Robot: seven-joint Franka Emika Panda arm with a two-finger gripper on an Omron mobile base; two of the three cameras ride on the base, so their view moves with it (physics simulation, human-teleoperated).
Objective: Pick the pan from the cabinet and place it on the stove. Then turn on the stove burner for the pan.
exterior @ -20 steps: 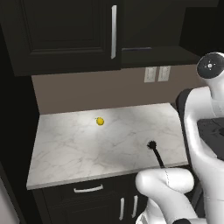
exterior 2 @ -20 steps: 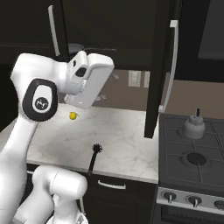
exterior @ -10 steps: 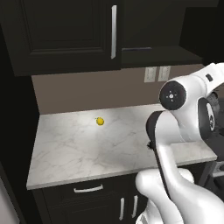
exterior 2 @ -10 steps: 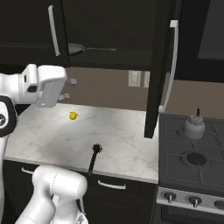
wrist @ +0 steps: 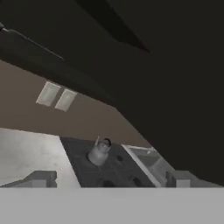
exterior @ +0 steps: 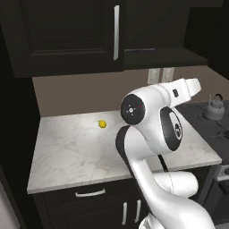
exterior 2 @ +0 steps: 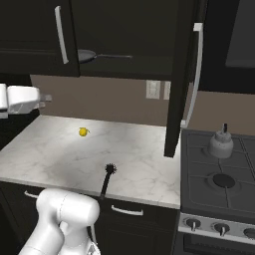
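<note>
Sitting untouched in the open cabinet [exterior 2: 182, 74], pan [exterior 2: 87, 55] not grabbed yet, end effector [wrist: 111, 179] spread wide, empty, kettle on stove [exterior 2: 219, 172], burner off.

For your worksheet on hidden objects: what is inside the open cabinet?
In the right base view, the cabinet holds the pan on its bottom shelf, handle pointing right. The rest of the interior is too dark to make out, and the open door covers its right part.

No readable text anywhere (knobs perhaps blurred).
</note>
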